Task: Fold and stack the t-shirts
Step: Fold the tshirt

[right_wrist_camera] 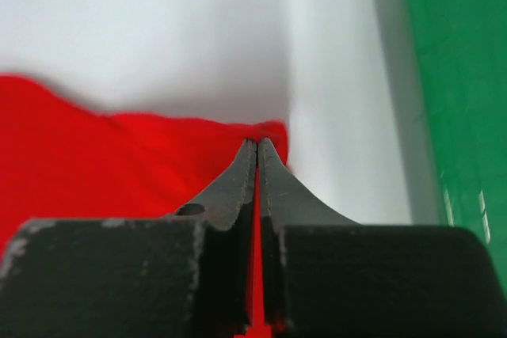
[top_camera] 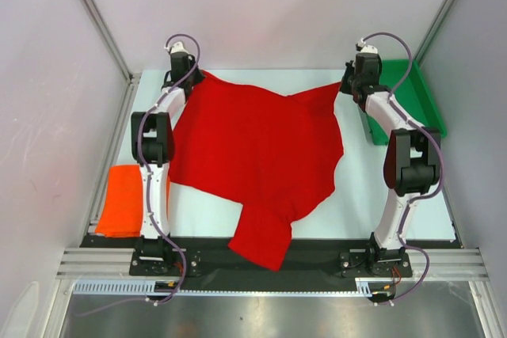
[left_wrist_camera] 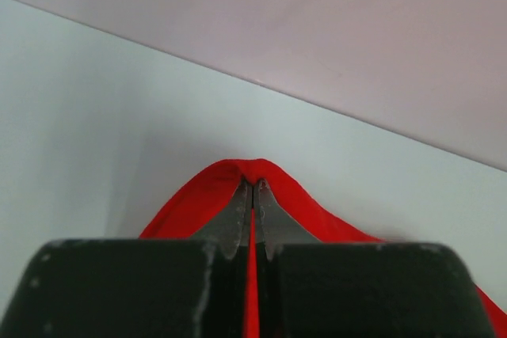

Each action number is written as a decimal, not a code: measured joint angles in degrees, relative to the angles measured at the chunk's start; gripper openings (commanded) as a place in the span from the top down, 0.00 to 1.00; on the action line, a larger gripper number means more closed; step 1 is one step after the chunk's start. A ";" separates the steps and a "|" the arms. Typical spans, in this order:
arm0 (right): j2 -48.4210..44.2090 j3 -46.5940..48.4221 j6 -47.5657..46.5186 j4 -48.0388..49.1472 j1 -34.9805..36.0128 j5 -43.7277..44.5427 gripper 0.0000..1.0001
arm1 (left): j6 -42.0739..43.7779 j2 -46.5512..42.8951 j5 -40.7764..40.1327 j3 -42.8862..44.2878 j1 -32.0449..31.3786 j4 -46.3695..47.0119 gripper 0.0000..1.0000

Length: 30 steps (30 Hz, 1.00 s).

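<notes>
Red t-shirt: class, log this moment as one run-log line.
left end effector: shut on red t-shirt, far-left corner | right end effector: shut on far-right corner | orange t-shirt: folded, near left

You see a plain bright red soft cloth t-shirt (top_camera: 253,148), unpatterned, showing as a red line between the dull grey metal fingertips (left_wrist_camera: 234,223) of your black-bodied left gripper (left_wrist_camera: 253,187) and right gripper (right_wrist_camera: 259,144). Right of the right gripper is a glossy green plastic tray (right_wrist_camera: 459,116). Under both is a pale white tabletop (left_wrist_camera: 95,132). Nearer and left of the left gripper is a plain orange folded cloth t-shirt (top_camera: 120,199).
</notes>
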 measured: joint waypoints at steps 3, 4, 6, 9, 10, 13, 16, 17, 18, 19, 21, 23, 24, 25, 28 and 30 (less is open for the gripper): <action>-2.78 -1.22 2.49 -4.55 0.48 -1.36 1.00 | -0.98 0.00 1.46 0.00 0.17 -1.88 0.99; -3.65 -1.29 3.52 -6.10 0.59 -1.68 1.00 | -1.38 0.00 2.14 0.00 0.28 -2.60 1.00; -5.18 -1.29 5.33 -8.59 0.87 -2.71 1.00 | -1.79 0.00 2.86 -0.02 0.55 -4.20 1.00; -7.08 -1.29 7.72 -12.37 1.03 -4.20 1.00 | -2.43 -0.13 4.52 -0.17 1.25 -6.32 1.00; -7.63 -1.31 8.52 -13.90 1.01 -4.72 1.00 | -2.84 -0.37 5.29 -0.55 1.62 -6.84 1.00; -9.53 -2.10 11.06 -17.42 1.03 -6.36 1.00 | -3.91 -1.33 7.13 -1.44 3.04 -9.25 1.00; -12.02 -3.80 13.38 -20.20 1.27 -7.69 1.00 | -5.14 -2.82 8.96 -2.69 4.94 -11.41 1.00; -12.79 -4.31 13.90 -21.00 1.36 -8.11 1.00 | -5.49 -3.52 9.77 -3.06 5.60 -12.33 1.00; -13.77 -4.92 14.67 -21.84 1.51 -8.68 1.00 | -5.84 -4.11 10.27 -3.37 6.10 -13.14 1.00; -14.45 -5.29 15.10 -22.47 1.64 -9.05 1.00 | -6.14 -4.83 10.97 -3.80 6.60 -13.73 1.00; -16.09 -6.23 15.87 -23.96 2.05 -9.86 1.00 | -6.29 -6.16 11.87 -4.39 7.43 -15.23 1.00; -17.62 -7.21 16.68 -24.81 2.54 -10.47 1.00 | -6.25 -6.99 12.74 -4.44 7.87 -16.48 1.00; -18.40 -7.80 17.14 -25.31 2.80 -10.78 1.00 | -6.19 -7.41 13.00 -4.44 7.98 -17.33 1.00; -19.15 -8.37 17.57 -25.79 2.99 -11.06 1.00 | -6.05 -7.72 13.27 -4.44 8.02 -18.21 1.00; -20.90 -9.53 19.10 -27.45 3.98 -11.78 1.00 | -5.40 -8.35 14.29 -4.44 8.28 -20.76 1.00; -21.94 -10.32 19.87 -28.02 4.74 -11.78 1.00 | -4.72 -8.37 14.93 -4.44 8.31 -22.18 1.00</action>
